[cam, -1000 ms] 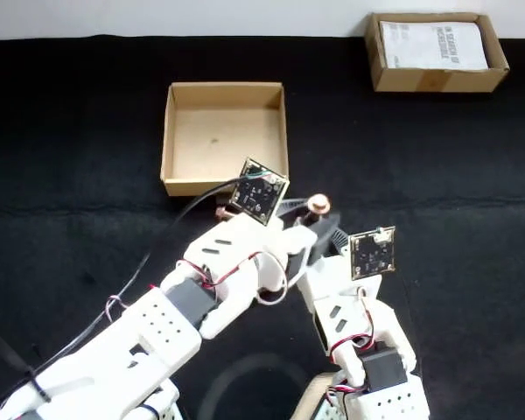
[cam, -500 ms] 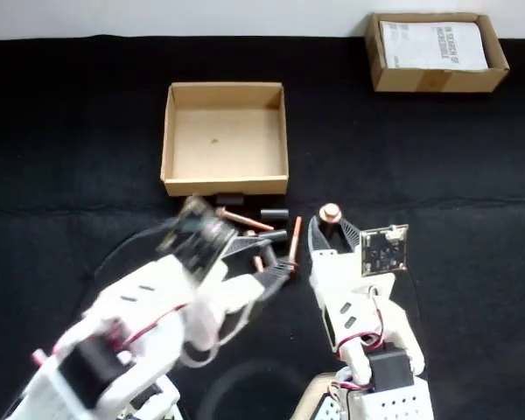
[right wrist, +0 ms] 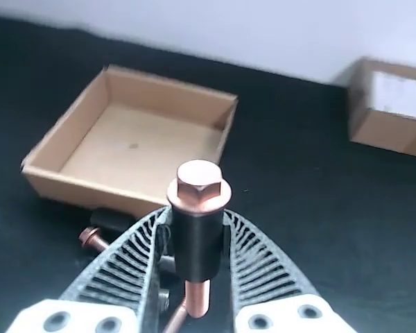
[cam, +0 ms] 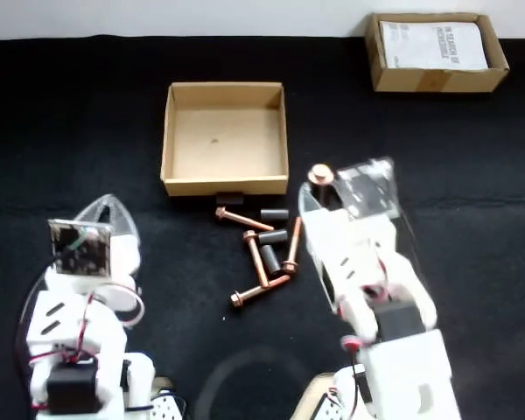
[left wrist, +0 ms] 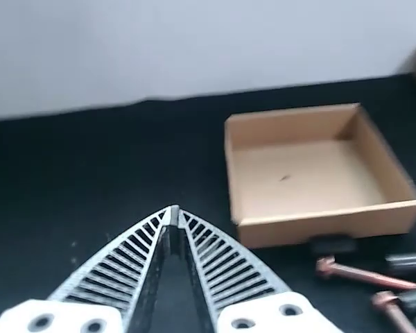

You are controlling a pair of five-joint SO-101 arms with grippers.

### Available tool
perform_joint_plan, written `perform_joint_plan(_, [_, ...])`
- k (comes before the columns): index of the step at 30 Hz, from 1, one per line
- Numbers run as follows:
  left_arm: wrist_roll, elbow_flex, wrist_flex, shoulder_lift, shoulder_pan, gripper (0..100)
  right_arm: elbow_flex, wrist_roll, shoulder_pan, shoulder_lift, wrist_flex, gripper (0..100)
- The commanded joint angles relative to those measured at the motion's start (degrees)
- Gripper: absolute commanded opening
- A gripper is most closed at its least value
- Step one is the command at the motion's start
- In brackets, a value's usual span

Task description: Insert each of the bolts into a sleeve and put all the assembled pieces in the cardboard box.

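From above, my right arm point(cam: 367, 262) is on the right side of the counter point(cam: 87, 122), just near and right of the cardboard box point(cam: 168, 140). My right jaws hold a put-together piece point(cam: 320, 176) with its head up. I think it is held that way so it can go over the wall and into the box. The box has nothing in it yet. Loose bolts point(cam: 255, 258) and loose sleeves point(cam: 274, 236) lie in a small pile just near of the box, left of that arm. My left arm point(cam: 80, 262) sits at the near left, well apart from the pile, so it is out of the way.

From my left wrist, my left jaws are pressed together with nothing in them. The box point(left wrist: 312, 118) is farther off to the right.

From my right wrist, my right jaws are squeezed on the black sleeve point(right wrist: 196, 239). The bolt point(right wrist: 198, 186) sits through it, head on top, thin end poking out below. The box point(right wrist: 173, 94) lies farther off to the left.
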Motion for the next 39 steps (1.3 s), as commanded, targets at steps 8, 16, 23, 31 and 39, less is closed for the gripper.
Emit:
perform_joint_plan(8, [1.6,21.3,-21.1,0.5,-15.0,1,-22.6,17.6,-6.6,30.9,0.1,0.7])
perform_joint_plan(16, [21.6,21.3,-12.6,1.0,-15.8,1,-39.3,40.1,-7.5,47.8,0.1,0.7])
perform_joint_plan(23, [26.5,21.3,-6.9,0.6,-15.3,1,-44.8,57.8,-10.3,58.1,-0.1,0.7])
perform_joint_plan(31, [26.5,21.3,-6.9,0.6,-15.4,1,-57.0,71.2,-9.9,74.4,-0.2,0.7])
perform_joint_plan(39, [26.5,21.3,-7.0,0.6,-15.4,1,-68.8,69.3,-10.1,85.4,0.1,4.7])
